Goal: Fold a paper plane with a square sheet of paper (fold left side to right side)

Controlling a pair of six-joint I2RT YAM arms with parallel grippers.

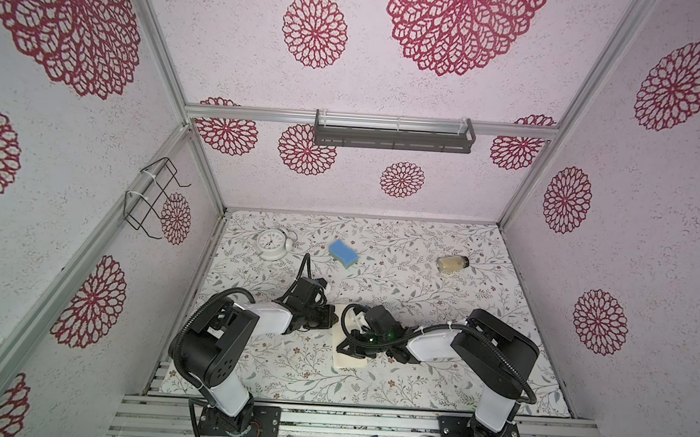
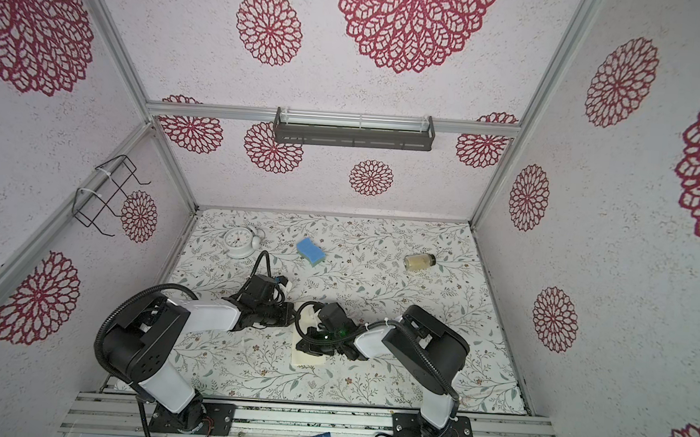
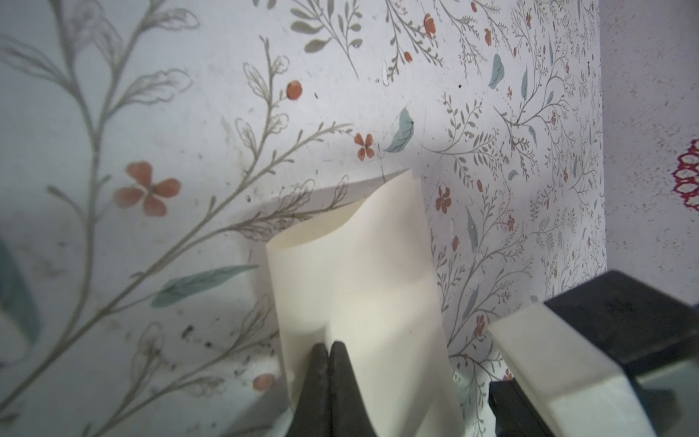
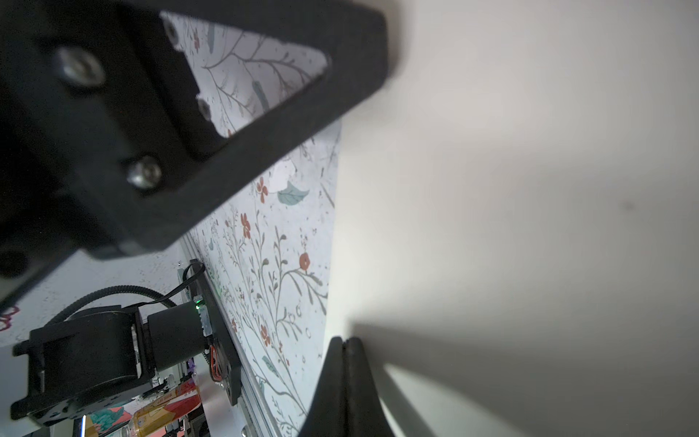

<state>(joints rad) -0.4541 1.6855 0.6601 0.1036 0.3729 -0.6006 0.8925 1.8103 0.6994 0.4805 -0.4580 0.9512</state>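
Left claw (image 3: 328, 350) and right claw (image 4: 346, 342) are both fully closed, tips against the thin cream square sheet of paper (image 3: 359, 287); whether they nip it I cannot tell. It lies mid floral surface (image 1: 419, 282), bowed over and uncreased. It looks light, floppy and springy, best pinched at an edge.

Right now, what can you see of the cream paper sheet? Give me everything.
The square sheet of paper is plain cream, unmarked, thin and matte. It lies mid-table on the floral cloth, doubled over into a narrow strip, the bend rounded, not creased flat. From above much of it is hidden; the left gripper and right gripper, tips closed, rest against it.
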